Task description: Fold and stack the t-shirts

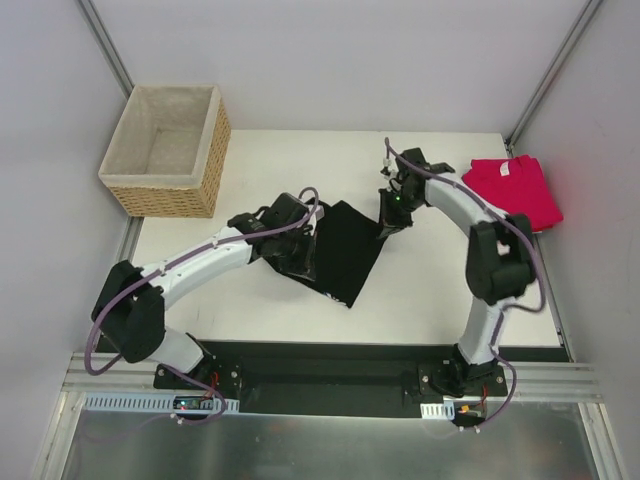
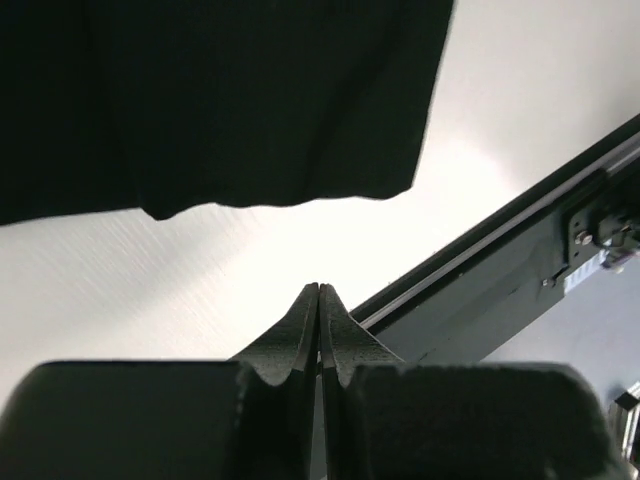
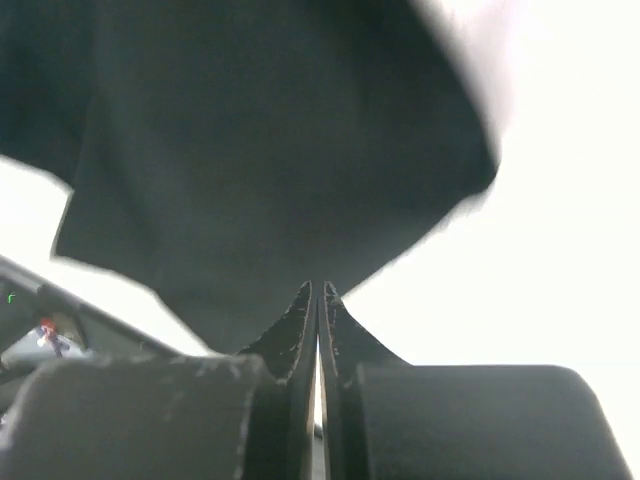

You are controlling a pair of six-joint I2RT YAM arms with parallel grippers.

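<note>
A black t-shirt (image 1: 345, 250) lies folded into a slanted strip at mid-table, and a little pale print shows at its near corner. My left gripper (image 1: 303, 262) is at its left edge. In the left wrist view this gripper (image 2: 319, 291) is shut and empty over bare white table, a short way from the black t-shirt's hem (image 2: 250, 100). My right gripper (image 1: 388, 222) is at the shirt's far right corner. Its jaws (image 3: 318, 289) are shut with nothing between them, the tips right at the edge of the dark cloth (image 3: 270, 150). A pinkish-red t-shirt (image 1: 515, 190) lies folded at the far right.
A wicker basket (image 1: 210, 165) with pale lining stands at the far left corner. The black mounting rail (image 1: 330, 375) runs along the near edge and also shows as a dark rail (image 2: 500, 270) in the left wrist view. Grey walls close in the table (image 1: 280, 160).
</note>
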